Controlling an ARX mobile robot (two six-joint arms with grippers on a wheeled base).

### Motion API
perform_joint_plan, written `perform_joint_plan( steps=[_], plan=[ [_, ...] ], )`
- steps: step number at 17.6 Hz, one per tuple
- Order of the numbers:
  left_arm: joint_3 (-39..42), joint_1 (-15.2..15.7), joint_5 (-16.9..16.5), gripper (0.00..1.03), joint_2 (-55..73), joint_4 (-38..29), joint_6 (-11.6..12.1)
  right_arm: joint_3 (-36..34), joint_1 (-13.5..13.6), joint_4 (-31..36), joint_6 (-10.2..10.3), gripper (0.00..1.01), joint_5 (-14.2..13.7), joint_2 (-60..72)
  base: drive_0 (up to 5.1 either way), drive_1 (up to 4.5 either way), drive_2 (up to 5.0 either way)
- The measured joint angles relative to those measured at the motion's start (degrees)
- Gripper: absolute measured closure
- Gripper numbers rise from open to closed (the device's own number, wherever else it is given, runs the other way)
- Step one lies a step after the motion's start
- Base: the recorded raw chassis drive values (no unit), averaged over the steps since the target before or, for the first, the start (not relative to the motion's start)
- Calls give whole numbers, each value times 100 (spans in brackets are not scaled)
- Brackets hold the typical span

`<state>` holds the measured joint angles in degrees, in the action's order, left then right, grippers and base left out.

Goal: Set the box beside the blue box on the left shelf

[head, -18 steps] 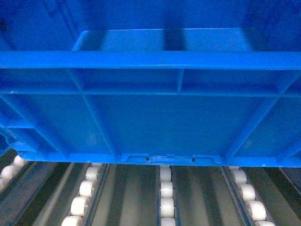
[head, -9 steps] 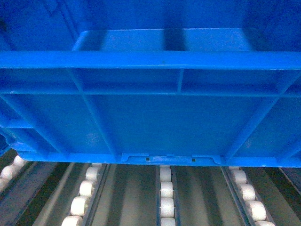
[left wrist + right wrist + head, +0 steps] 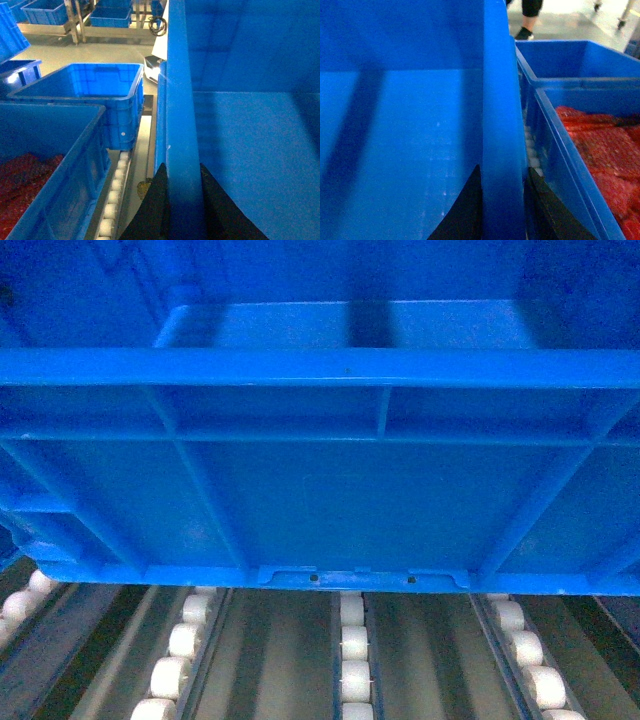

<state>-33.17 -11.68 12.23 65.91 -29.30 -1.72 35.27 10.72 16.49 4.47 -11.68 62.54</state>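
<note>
The box (image 3: 330, 500) fills the head view, its ribbed near wall and rolled rim close to the camera. Its base edge lies over the roller rails of the left shelf (image 3: 352, 640); whether it rests on them I cannot tell. My left gripper (image 3: 182, 167) is shut on the box's left rim (image 3: 180, 100), one black finger on each side. On the opposite rim (image 3: 502, 100) my right gripper (image 3: 504, 169) is shut the same way. A blue box (image 3: 50, 165) holding red material stands just left of it, and another with red contents (image 3: 590, 150) stands close on the right.
An empty blue crate (image 3: 100, 90) stands further along the rollers (image 3: 114, 195) on the left, and another empty one (image 3: 570, 60) behind the right neighbour. More crates on racks (image 3: 50, 12) line the far side. A person's legs (image 3: 530, 15) show on the floor beyond.
</note>
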Motion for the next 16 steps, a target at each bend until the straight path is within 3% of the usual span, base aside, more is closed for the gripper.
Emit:
perform_joint_plan(
  steps=[1,2,3,7,10,11,12,13,14,15,16],
  plan=[
    [0,-199,505,94,44,-94,146,68,243,-245,-11,85,-750,15,0,0,0],
    [0,-299,796,94,59,-105,197,96,323,-299,-26,87,-1279,46,0,0,0],
    [0,-352,896,94,61,-85,219,122,323,-372,-52,87,-1366,70,0,0,0],
    [-28,-361,960,94,179,413,155,293,306,-1145,212,88,-1174,197,0,0,0],
    [-24,-337,979,94,686,772,57,201,195,-1432,660,89,-798,697,0,0,0],
    [13,-273,813,94,1311,671,-162,173,153,-1368,800,89,-739,1080,0,0,0],
    [-188,-273,732,94,1652,1108,-304,175,122,-1456,874,89,-660,1388,0,0,0],
    [-247,-251,1097,67,1784,903,-328,201,120,-1322,970,62,-675,1257,0,0,0],
    [-76,-94,1681,34,1423,-470,-273,133,-7,-26,970,29,-1071,866,0,0,0],
    [-90,-48,1821,16,1128,-1025,-256,90,-35,765,992,10,-1139,531,0,0,0],
    [-92,-61,1814,7,1095,-1014,-249,103,-28,769,999,2,-1139,481,0,0,0]
  ],
)
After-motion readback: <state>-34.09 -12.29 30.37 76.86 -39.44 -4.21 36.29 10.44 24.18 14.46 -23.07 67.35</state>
